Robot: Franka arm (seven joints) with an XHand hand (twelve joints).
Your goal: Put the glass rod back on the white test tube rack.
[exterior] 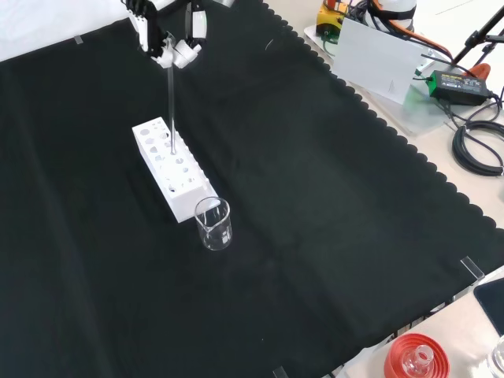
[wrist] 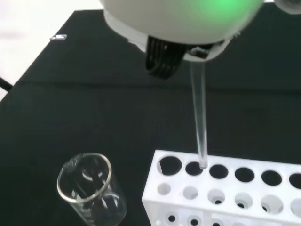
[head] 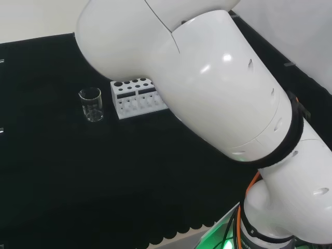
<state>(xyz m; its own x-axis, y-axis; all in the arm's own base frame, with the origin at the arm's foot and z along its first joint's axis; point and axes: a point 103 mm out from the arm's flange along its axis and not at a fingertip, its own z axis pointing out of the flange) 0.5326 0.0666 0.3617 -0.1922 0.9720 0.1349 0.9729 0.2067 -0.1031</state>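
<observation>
Hand (exterior: 169, 35) fingers pinch rod (exterior: 171, 106) upright; tip above rack (exterior: 169, 169), not yet in a hole. Left: lower, release. Beaker (exterior: 214, 224) beside rack.

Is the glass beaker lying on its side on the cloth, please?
No, the beaker stands upright beside the white rack, mouth up.
</observation>
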